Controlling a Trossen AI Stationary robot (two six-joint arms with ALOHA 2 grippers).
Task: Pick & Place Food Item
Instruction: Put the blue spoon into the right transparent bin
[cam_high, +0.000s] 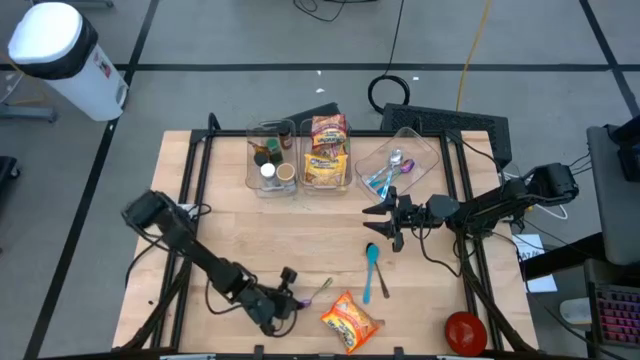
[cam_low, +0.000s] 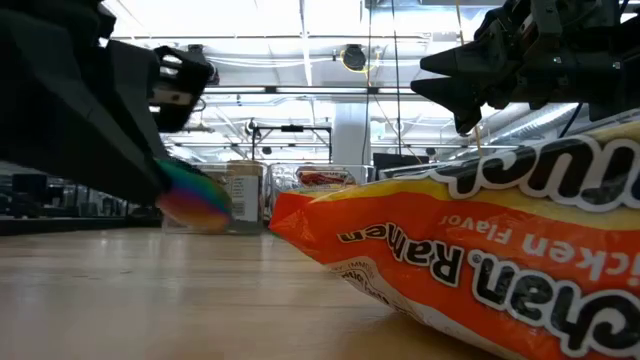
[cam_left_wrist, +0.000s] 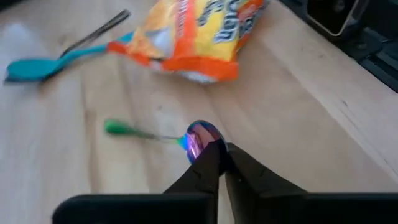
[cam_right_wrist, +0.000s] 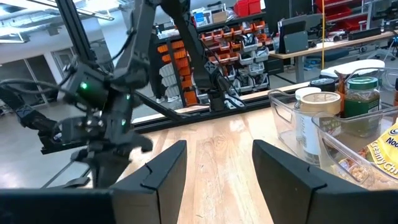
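Observation:
An orange ramen packet (cam_high: 350, 322) lies flat on the wooden table near its near edge; it also shows in the left wrist view (cam_left_wrist: 193, 37) and the low view (cam_low: 480, 270). My left gripper (cam_high: 288, 300) is just left of it, low over the table, shut on a small spoon (cam_high: 316, 292) with an iridescent bowl and a green handle. My right gripper (cam_high: 385, 222) hovers open and empty near the table's middle right, above a teal spoon (cam_high: 371, 268) that lies flat on the table. My left gripper pinches the iridescent bowl (cam_left_wrist: 199, 135) of the small spoon between its two fingertips (cam_left_wrist: 211, 163). The fingers slant down toward the table. The green handle (cam_left_wrist: 121, 129) points away from the fingers, toward the teal spoon. Whether the spoon is lifted clear, I cannot tell.
Three clear bins stand at the far edge: one with jars (cam_high: 270, 160), one with ramen packets (cam_high: 326, 152), one with spoons (cam_high: 398, 165). A red bowl (cam_high: 465, 330) sits at the near right corner. Bare wood lies between the bins and the grippers.

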